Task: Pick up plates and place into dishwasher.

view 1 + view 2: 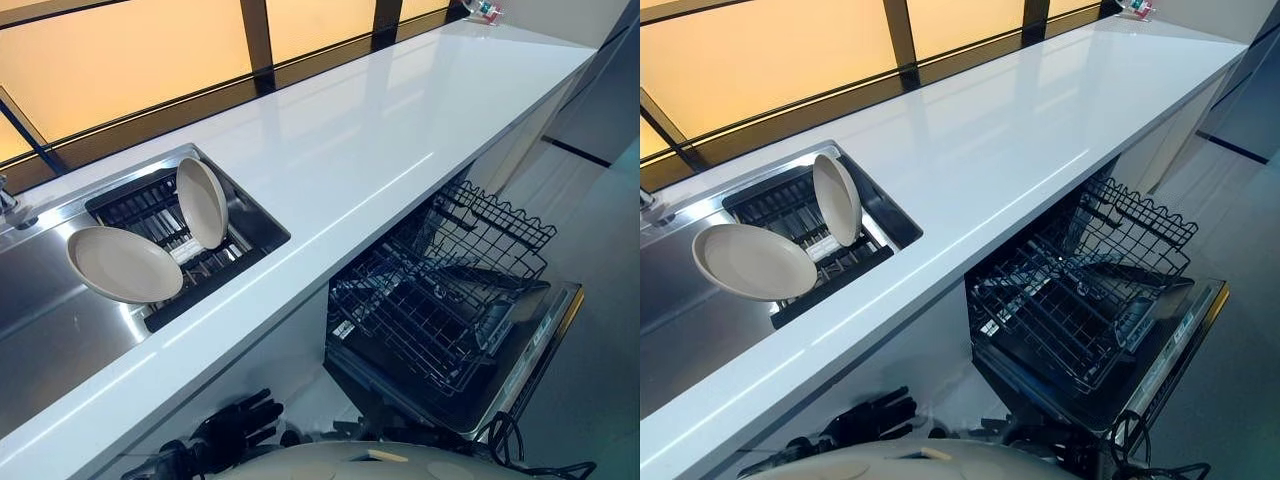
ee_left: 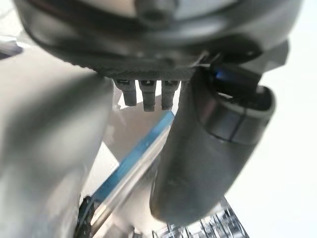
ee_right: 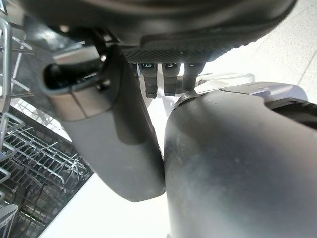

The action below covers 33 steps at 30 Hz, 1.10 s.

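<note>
Two plates sit in the sink rack at the frame's left: one lying tilted point(image 1: 123, 264), one standing on edge point(image 1: 202, 201). The open dishwasher rack point(image 1: 440, 290) is lower right. The left robot hand point(image 1: 235, 428) hangs low under the tabletop point(image 1: 380, 140), fingers relaxed, holding nothing, nearer the plates. The right robot hand point(image 3: 163, 79) hangs low by the dishwasher, open and empty.
</note>
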Motion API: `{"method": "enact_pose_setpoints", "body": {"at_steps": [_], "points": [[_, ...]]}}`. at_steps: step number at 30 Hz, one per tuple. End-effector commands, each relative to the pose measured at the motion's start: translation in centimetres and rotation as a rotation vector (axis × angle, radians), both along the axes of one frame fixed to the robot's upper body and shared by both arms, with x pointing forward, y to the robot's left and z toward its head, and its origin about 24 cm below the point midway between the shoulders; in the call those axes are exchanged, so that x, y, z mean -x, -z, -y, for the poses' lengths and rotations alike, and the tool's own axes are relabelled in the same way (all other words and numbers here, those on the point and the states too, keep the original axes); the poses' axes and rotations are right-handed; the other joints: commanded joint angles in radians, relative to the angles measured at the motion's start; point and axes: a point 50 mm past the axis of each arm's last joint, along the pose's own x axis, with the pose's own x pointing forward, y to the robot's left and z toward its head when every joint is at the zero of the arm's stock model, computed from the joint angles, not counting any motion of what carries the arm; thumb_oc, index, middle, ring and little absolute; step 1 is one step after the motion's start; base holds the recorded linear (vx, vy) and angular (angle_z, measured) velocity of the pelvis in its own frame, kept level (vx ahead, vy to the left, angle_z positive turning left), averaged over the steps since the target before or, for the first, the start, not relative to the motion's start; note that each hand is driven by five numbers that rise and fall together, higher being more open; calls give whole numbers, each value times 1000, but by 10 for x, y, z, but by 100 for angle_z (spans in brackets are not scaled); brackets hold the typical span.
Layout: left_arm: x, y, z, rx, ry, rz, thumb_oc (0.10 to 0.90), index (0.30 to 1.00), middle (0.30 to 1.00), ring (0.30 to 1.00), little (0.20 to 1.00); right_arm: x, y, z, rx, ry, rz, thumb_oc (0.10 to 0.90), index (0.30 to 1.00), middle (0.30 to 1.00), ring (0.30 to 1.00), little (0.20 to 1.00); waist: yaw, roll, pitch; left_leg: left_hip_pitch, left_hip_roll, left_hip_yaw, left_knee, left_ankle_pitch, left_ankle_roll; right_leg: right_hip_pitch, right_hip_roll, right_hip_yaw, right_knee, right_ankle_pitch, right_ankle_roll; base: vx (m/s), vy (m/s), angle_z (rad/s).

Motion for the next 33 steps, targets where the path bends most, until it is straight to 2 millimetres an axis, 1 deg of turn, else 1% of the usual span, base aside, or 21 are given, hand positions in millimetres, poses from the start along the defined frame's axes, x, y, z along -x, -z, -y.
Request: {"method": "enact_pose_setpoints", "body": {"at_steps": [1,4,5,9,12,14,15,16,17,19,23,25,26,28,31,32,33], "points": [[-47,-22,70,479,21,266,800,900,900,900,900,4,0,2,-62,2,-40,800,900,900,900,900,5,30,36,22,-53,19,7,-123,19,-8,66,-23,74,-85,15,0,0,0],[-58,-39,78,643,104,401,800,900,900,900,900,3,-1,3,-66,-6,-38,800,900,900,900,900,10,26,39,21,-52,21,7,-127,19,-8,65,-23,73,-82,17,0,0,0],[-59,-40,79,648,108,407,800,900,900,900,900,3,-1,3,-67,-6,-38,800,900,900,900,900,10,25,39,21,-51,22,7,-127,19,-8,64,-23,73,-82,17,-6,-27,-4],[-66,-58,90,733,331,558,800,900,900,900,900,3,-2,6,-76,-18,-38,800,900,900,900,900,13,18,40,20,-47,23,7,-131,19,-10,64,-22,72,-77,20,-5,-29,-1],[-76,-75,101,830,452,683,800,900,900,900,900,4,-3,7,-80,-32,-41,800,900,900,900,900,5,15,35,20,-44,26,7,-133,17,-9,66,-17,66,-73,21,8,-25,-3],[-84,-92,111,918,518,768,800,900,900,900,900,5,-3,8,-81,-39,-45,800,900,900,900,900,1,14,31,20,-42,28,7,-134,16,-7,67,-14,62,-72,21,0,0,0],[-85,-95,113,929,530,780,800,900,900,900,900,5,-3,8,-81,-40,-46,800,900,900,900,900,1,15,30,20,-42,28,7,-134,16,-7,67,-14,62,-72,21,0,0,0],[-88,-103,118,973,567,824,800,900,900,900,900,5,-3,9,-80,-43,-48,800,900,900,900,900,-2,15,27,20,-41,29,7,-135,16,-8,68,-11,62,-72,20,0,0,0],[-90,-108,121,988,583,843,800,900,900,900,900,4,-3,10,-79,-45,-48,800,900,900,900,900,-3,15,27,20,-41,30,7,-135,16,-8,68,-10,62,-71,20,0,0,0],[-96,-126,132,1062,609,909,800,900,900,900,900,4,-3,10,-76,-52,-49,800,900,900,900,900,-10,17,24,21,-42,28,7,-137,18,-8,70,-4,61,-71,19,0,0,-2],[-105,-155,146,1201,602,1013,800,900,900,900,900,3,-3,9,-71,-55,-42,800,900,900,900,900,-18,21,22,23,-45,24,7,-140,22,-7,72,4,61,-73,16,3,8,-4],[-110,-179,152,1326,576,1100,800,900,900,900,900,1,-3,7,-77,-52,-34,800,900,900,900,900,-26,22,20,23,-47,23,7,-141,25,-8,73,12,65,-75,14,7,15,-5],[-111,-184,154,1349,569,1112,800,900,900,900,900,1,-3,7,-77,-52,-33,800,900,900,900,900,-27,22,19,22,-47,24,7,-141,26,-9,73,14,65,-75,14,-1,19,-6],[-118,-216,159,1488,550,1230,800,900,900,900,900,0,-2,5,-61,-53,-40,800,900,900,900,900,-33,22,17,21,-48,27,7,-143,28,-12,74,20,68,-77,12,-4,25,-4],[-122,-258,166,1647,558,1381,800,900,900,900,900,-1,-2,4,-44,-58,-49,800,900,900,900,900,-43,19,14,20,-47,34,7,-146,29,-13,75,26,67,-76,11,0,0,0],[-122,-260,166,1656,556,1386,800,900,900,900,900,-1,-2,3,-44,-57,-48,800,900,900,900,900,-44,19,14,20,-47,34,7,-146,29,-13,75,26,67,-76,11,0,0,0],[-121,-284,169,1722,582,1460,800,900,900,900,900,0,-1,1,-46,-60,-47,800,900,900,900,900,-53,17,12,20,-47,39,7,-148,29,-15,76,28,70,-77,12,0,0,0]]}}
